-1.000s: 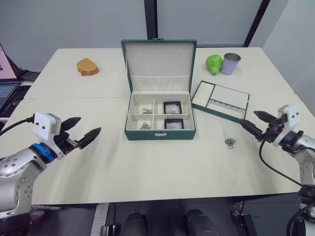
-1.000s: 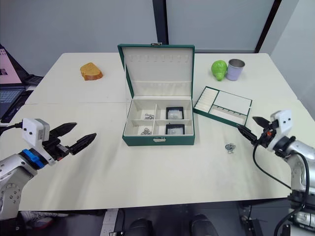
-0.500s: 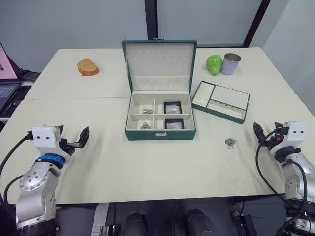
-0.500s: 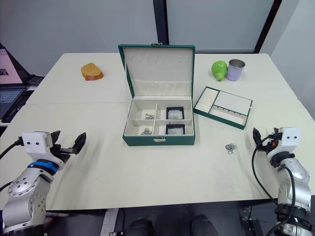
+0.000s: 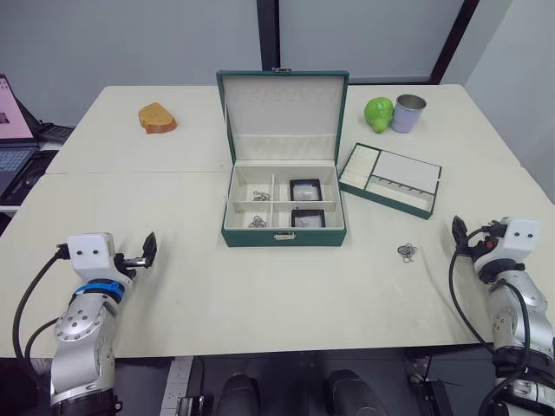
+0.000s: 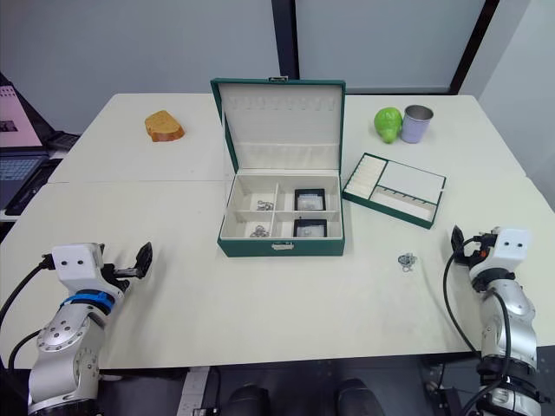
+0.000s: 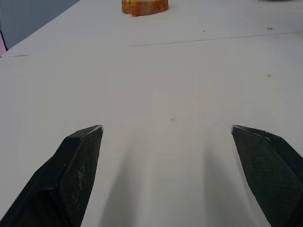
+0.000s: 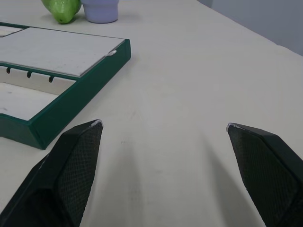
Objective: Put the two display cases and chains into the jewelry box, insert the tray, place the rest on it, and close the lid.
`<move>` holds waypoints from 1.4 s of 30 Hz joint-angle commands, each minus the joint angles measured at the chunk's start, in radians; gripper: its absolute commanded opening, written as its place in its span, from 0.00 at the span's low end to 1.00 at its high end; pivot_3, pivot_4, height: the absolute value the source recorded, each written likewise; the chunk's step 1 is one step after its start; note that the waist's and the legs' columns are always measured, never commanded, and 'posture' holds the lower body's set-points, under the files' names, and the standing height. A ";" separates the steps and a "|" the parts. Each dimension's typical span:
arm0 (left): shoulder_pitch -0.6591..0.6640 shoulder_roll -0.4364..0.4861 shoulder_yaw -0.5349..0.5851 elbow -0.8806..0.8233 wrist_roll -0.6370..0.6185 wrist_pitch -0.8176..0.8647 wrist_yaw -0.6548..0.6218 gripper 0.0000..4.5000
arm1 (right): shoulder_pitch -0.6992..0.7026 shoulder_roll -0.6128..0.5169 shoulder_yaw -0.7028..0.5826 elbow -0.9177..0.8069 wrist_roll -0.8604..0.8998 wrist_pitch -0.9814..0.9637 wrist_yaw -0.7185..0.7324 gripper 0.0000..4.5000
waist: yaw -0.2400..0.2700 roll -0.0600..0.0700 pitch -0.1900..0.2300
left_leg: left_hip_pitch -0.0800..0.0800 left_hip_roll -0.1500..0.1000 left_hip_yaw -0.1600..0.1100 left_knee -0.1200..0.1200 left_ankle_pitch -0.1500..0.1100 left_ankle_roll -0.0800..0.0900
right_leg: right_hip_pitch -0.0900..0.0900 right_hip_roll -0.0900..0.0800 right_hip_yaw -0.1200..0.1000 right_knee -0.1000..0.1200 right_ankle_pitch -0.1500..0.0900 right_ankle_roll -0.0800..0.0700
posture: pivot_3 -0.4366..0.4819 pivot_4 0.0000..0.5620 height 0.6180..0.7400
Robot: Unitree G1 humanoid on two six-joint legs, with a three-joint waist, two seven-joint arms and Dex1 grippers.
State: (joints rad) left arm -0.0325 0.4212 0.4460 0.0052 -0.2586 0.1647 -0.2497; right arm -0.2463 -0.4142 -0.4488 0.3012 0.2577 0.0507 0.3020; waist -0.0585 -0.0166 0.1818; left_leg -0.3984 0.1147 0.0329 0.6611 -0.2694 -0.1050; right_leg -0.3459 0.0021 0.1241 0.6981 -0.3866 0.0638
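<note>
The jewelry box (image 5: 284,204) sits mid-table, lid (image 5: 283,113) up, both display cases (image 5: 304,190) and two chains (image 5: 259,196) already inside; the tray (image 5: 389,179) lies right of it, one chain (image 5: 406,252) nearer. Both arms have drawn back to the near edge, left gripper (image 7: 173,137) and right gripper (image 8: 163,130) spread empty, so the tray likely comes next.

Dark green jewelry box (image 5: 283,236) (cream lining), black-framed display cases (image 5: 304,190).
</note>
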 commanded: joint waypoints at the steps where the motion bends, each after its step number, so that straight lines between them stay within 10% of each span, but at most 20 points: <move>1: -0.009 0.010 0.019 0.011 0.012 -0.044 0.015 1.00 | -0.008 -0.013 -0.006 -0.003 0.017 -0.040 0.015 0.99 | 0.000 0.000 0.000 | 0.000 0.000 0.000 0.000 0.000 0.000 | 0.000 0.000 0.000 0.000 0.000 0.000 | 0.48 0.27 1.00; 42: -0.026 -0.020 0.011 -0.033 -0.090 -0.084 -0.047 1.00 | -0.051 -0.111 0.014 0.020 0.128 0.025 0.221 0.99 | 0.003 0.000 0.000 | 0.000 0.000 0.000 0.000 0.000 0.000 | 0.001 -0.001 -0.001 0.000 0.000 0.000 | 0.48 0.27 1.00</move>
State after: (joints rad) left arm -0.0589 0.3900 0.4414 0.0583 -0.3093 0.0971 -0.2629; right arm -0.2744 -0.4893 -0.4238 0.3459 0.3525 0.0653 0.4815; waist -0.0555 -0.0165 0.1815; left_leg -0.3981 0.1146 0.0331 0.6616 -0.2694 -0.1050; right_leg -0.3446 0.0015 0.1233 0.6981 -0.3866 0.0638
